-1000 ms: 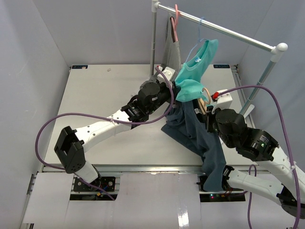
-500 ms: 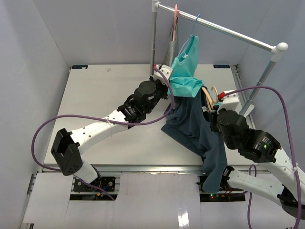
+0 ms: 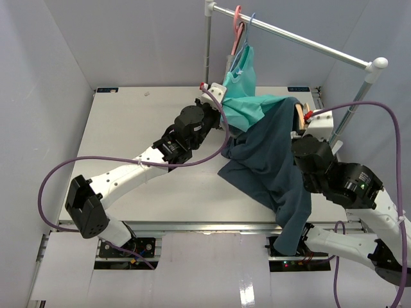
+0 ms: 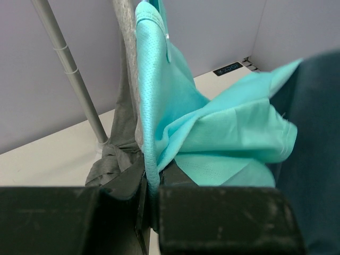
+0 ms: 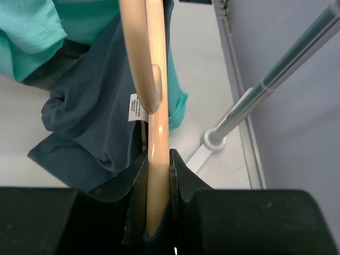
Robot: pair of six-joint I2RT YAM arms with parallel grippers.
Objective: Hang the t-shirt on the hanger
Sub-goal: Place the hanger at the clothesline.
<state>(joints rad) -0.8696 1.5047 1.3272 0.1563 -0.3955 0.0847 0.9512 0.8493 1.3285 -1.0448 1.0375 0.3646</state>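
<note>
Since a second ago, the t-shirt (image 3: 270, 160) has been carried up and back towards the rail (image 3: 302, 42). Most of the hanger (image 5: 154, 64) is hidden by that cloth. It is clamped in the right gripper (image 5: 158, 172), t-shirt hanging just beside; the outstretched left gripper (image 4: 151, 183) is pinched shut on the edge of the teal-green garment (image 4: 212, 138).

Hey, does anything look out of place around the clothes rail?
Yes. The teal-green garment on the rail is pulled askew, bunched against the t-shirt, its edge apparently pinched in the left gripper. It should hang straight.
</note>
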